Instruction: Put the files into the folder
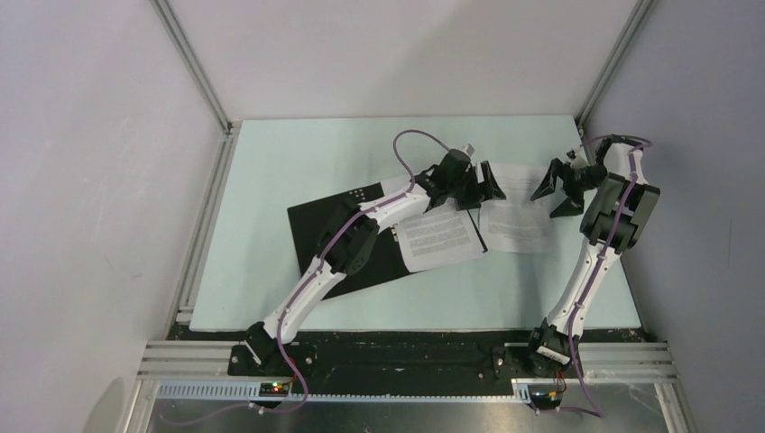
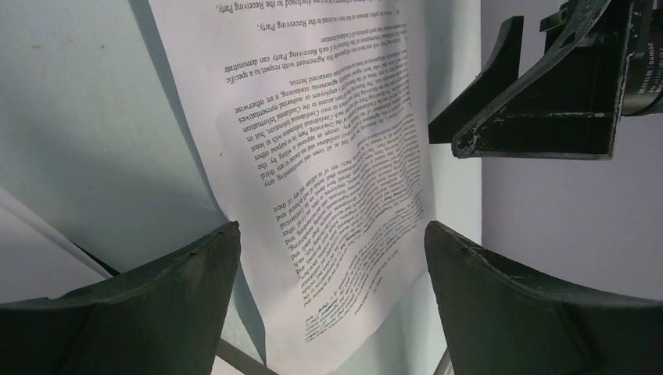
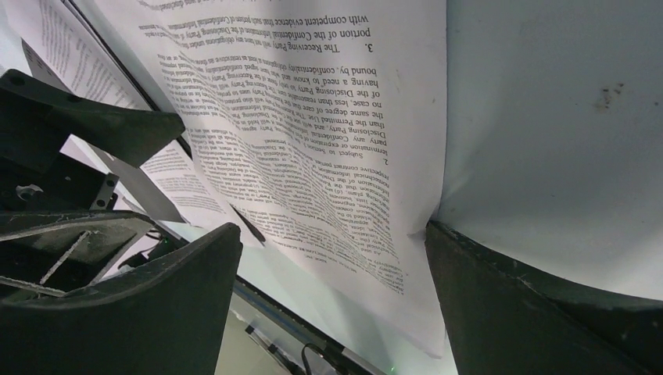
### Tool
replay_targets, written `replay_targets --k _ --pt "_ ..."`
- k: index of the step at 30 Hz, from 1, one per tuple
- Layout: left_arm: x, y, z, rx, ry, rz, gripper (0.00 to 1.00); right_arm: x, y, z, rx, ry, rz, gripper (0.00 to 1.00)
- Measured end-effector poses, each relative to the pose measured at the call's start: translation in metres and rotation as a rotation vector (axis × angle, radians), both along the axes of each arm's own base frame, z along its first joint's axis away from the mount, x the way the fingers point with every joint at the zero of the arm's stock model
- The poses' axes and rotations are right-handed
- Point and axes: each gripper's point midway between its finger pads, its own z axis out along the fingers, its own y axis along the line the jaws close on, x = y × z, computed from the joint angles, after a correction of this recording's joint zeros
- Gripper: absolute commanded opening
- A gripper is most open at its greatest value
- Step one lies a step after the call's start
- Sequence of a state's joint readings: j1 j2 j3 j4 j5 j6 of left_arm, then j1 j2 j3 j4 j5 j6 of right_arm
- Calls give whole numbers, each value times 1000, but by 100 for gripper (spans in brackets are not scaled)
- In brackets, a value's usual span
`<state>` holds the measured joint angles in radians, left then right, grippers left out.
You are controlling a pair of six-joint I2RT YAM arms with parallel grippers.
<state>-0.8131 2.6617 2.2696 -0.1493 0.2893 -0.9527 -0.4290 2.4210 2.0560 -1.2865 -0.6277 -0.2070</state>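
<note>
The folder (image 1: 332, 236) lies open on the table, black inside up. One printed sheet (image 1: 439, 238) lies on its right part, overhanging the edge. A second printed sheet (image 1: 519, 209) lies on the table to its right. My left gripper (image 1: 485, 188) is open and empty over that sheet's left edge; the sheet (image 2: 328, 148) shows between its fingers (image 2: 156, 305). My right gripper (image 1: 557, 193) is open and empty at the sheet's right edge; the sheet (image 3: 313, 117) fills the gap, and the right finger (image 3: 532, 305) is against the paper's edge.
The pale green table (image 1: 289, 153) is boxed in by grey walls with metal frame posts (image 1: 194, 63). The two grippers face each other closely across the loose sheet; the right gripper (image 2: 547, 86) shows in the left wrist view.
</note>
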Motion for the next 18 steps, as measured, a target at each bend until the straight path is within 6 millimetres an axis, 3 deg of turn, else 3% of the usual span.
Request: replay_targets --k 7,18 --pt "-6 -3 0 -27 22 -19 93 4 10 2 41 -8 -2 92" --pt "-19 -12 4 -116 46 -87 99 13 46 21 251 -82 27 92"
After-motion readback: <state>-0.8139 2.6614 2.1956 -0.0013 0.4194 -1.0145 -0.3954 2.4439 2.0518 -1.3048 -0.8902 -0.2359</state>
